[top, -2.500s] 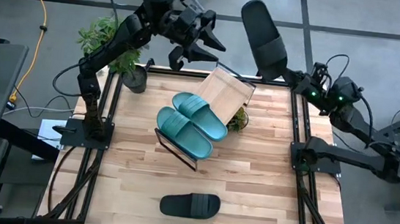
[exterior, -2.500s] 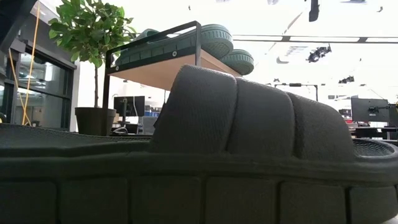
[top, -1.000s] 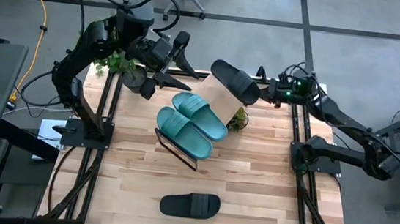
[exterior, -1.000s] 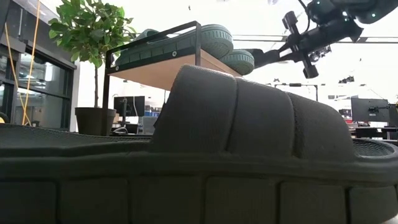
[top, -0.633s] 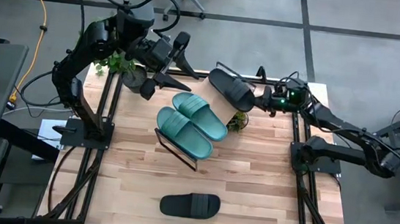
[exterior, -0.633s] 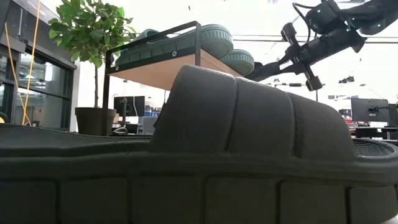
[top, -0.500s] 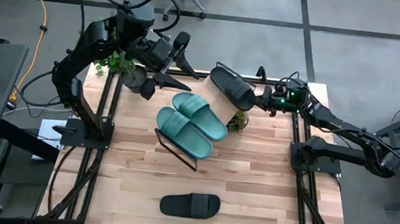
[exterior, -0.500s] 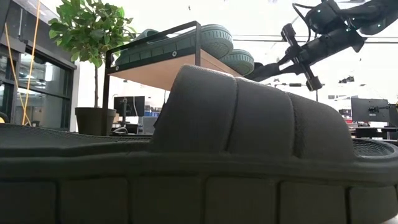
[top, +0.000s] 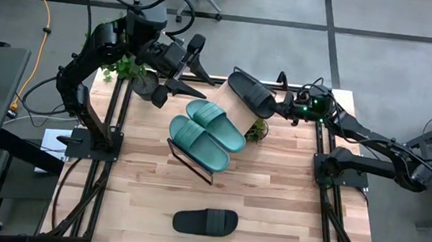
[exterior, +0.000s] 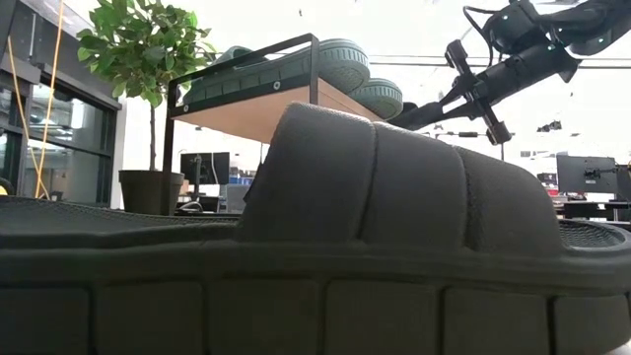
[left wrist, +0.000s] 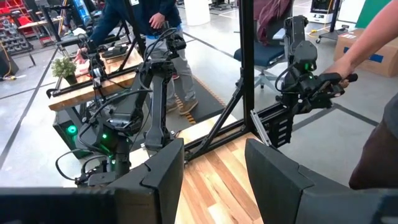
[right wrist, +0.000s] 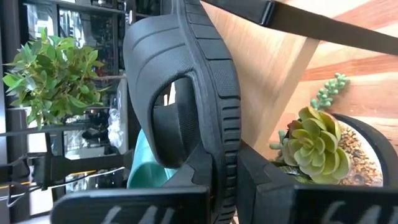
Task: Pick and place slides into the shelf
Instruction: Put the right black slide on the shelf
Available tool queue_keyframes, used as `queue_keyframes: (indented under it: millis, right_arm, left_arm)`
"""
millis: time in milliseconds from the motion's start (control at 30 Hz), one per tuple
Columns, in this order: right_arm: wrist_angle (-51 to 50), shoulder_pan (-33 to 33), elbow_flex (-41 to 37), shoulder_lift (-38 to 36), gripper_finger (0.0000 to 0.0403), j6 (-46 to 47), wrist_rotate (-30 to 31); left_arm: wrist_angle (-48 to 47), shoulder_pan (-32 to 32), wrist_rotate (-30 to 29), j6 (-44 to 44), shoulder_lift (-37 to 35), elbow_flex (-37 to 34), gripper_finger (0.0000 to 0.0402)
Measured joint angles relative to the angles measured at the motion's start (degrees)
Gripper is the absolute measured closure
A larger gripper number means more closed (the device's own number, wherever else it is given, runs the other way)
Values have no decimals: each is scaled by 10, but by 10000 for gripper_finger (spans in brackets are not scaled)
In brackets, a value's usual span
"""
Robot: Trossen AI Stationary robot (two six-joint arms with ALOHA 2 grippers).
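The shelf (top: 238, 99) stood tilted at the middle of the butcher-block table (top: 272, 198), its light board sloping away toward one o'clock. Two teal slides (top: 207, 134) lay side by side on its lower half, touching each other along their long edges, toes toward ten o'clock. The upper half of the board was partly covered by a black slide (top: 252, 94), which the right gripper (top: 283, 105) held at the toe end. From above, that slide lay across the shelf's top corner, at about one o'clock from the teal pair; whether it rested on the board or hung just above it could not be told. The right wrist view showed the same slide (right wrist: 189, 99) on edge between the dark fingers (right wrist: 261, 180), strap facing the camera, with the board right behind it.

A small pot of succulent (top: 257, 129) sat on the table just beside the shelf at its three o'clock side, partly under the board. In the right wrist view the pot (right wrist: 367, 162) held green rosettes and gravel.

The second black slide (top: 205, 221) lay alone on the table at six o'clock from the shelf, well apart from it, filling the low view (exterior: 315, 256).

The left gripper (top: 192, 65) hung at eleven o'clock from the shelf, above a potted plant (top: 137, 74), fingers spread and grasping nothing.
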Motion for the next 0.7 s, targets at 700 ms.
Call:
queue_keyframes:
  millis: [700]
  right_arm:
    - [22,-2,0,23,398,16,-3]
  left_arm:
    - [0,0,0,0,0,0,241]
